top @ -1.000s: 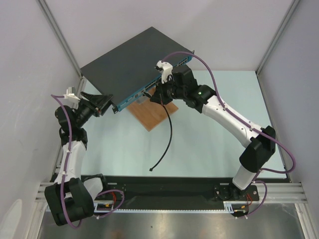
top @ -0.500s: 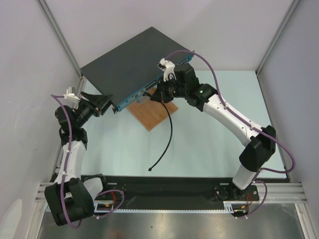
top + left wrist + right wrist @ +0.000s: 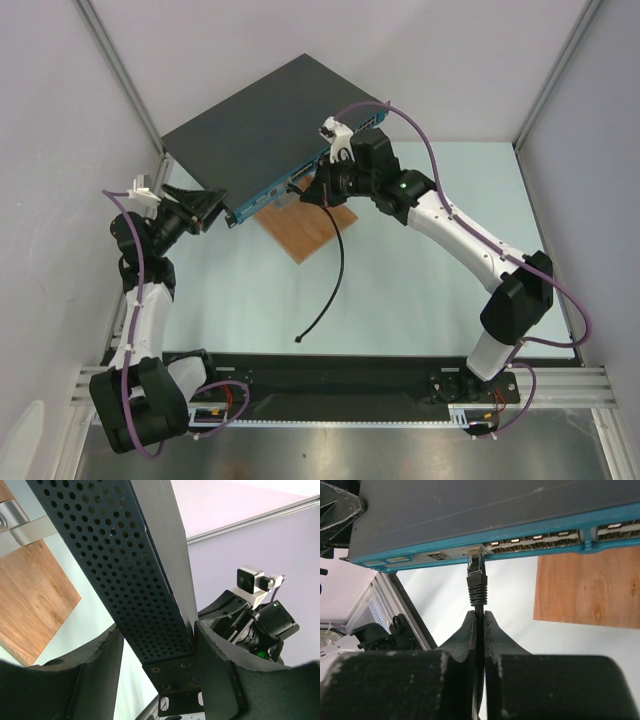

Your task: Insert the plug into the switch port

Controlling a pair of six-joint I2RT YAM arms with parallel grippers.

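Switch port (image 3: pixel 481 550) lies at the left end of the socket row on the teal front of the network switch (image 3: pixel 260 125), whose front edge overhangs a wooden board (image 3: pixel 312 235). Left tool (image 3: pixel 157 632) clamps the switch's perforated side; right tool (image 3: pixel 480 616) pinches the black cable (image 3: pixel 342 258) just behind the plug (image 3: pixel 477 582), its tip at the port's mouth. Step: final insertion, I judge; next calls for a straight push along the plug's axis.
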